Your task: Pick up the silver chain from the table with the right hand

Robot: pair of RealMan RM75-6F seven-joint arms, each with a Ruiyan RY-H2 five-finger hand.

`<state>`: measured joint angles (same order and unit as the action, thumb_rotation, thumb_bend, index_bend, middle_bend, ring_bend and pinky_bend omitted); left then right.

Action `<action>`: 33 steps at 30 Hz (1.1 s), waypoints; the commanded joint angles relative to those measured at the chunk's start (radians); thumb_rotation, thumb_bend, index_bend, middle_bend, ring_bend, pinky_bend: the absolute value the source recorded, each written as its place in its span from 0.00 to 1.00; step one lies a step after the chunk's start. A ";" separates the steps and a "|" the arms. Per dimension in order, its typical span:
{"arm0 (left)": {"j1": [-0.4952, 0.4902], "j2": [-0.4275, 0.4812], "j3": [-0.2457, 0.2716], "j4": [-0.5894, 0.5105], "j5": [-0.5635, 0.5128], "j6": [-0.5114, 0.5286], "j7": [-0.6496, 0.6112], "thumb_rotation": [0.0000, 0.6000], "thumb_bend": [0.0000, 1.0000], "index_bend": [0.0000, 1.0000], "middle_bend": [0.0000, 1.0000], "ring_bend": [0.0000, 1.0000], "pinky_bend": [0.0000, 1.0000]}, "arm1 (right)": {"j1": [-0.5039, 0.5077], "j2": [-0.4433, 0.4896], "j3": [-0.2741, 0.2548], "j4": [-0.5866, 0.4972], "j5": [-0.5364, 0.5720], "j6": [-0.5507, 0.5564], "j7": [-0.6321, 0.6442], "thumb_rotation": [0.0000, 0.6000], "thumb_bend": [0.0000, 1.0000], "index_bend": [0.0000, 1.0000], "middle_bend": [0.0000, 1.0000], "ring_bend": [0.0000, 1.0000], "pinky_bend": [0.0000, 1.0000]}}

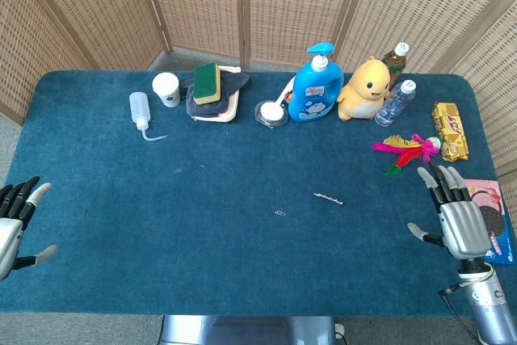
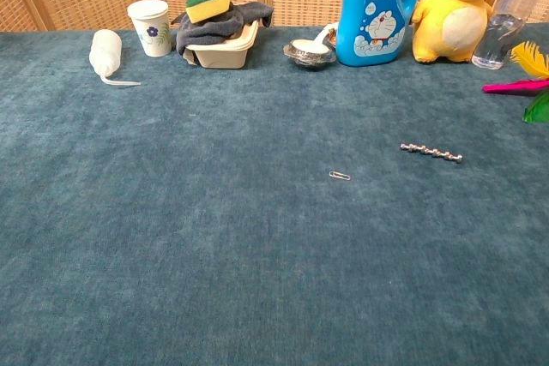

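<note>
The silver chain (image 1: 328,197) lies stretched out on the blue table cloth, right of centre; the chest view shows the silver chain (image 2: 431,152) as a short beaded line. My right hand (image 1: 456,214) hovers near the table's right edge, well to the right of the chain, fingers spread and holding nothing. At the left edge my left hand (image 1: 18,217) is likewise spread and empty. Neither hand appears in the chest view.
A paper clip (image 1: 279,213) lies left of the chain. Along the back stand a squeeze bottle (image 1: 140,111), cup (image 1: 166,89), sponge on a cloth-filled tray (image 1: 212,90), blue detergent bottle (image 1: 313,86), yellow plush toy (image 1: 364,89) and water bottles. Feathers (image 1: 406,149), a snack bar (image 1: 449,130) and a pink packet (image 1: 489,208) lie by the right hand.
</note>
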<state>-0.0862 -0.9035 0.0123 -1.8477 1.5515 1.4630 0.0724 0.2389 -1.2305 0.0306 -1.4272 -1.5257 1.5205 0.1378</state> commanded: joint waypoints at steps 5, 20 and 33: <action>0.008 0.004 0.004 0.000 0.012 0.012 -0.001 1.00 0.22 0.00 0.00 0.00 0.00 | -0.003 -0.007 0.008 -0.007 -0.004 -0.013 0.014 1.00 0.04 0.00 0.00 0.00 0.00; -0.005 0.006 -0.004 -0.011 -0.017 -0.022 -0.007 1.00 0.22 0.00 0.00 0.00 0.00 | 0.189 -0.090 0.084 -0.140 0.045 -0.325 0.092 1.00 0.10 0.34 0.00 0.00 0.00; -0.013 0.011 -0.014 0.005 -0.057 -0.046 -0.030 1.00 0.22 0.00 0.00 0.00 0.00 | 0.333 -0.265 0.182 -0.068 0.280 -0.505 -0.156 1.00 0.16 0.44 0.00 0.00 0.00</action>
<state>-0.0978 -0.8942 -0.0014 -1.8454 1.4990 1.4214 0.0473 0.5385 -1.4468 0.1929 -1.5285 -1.3040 1.0546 0.0453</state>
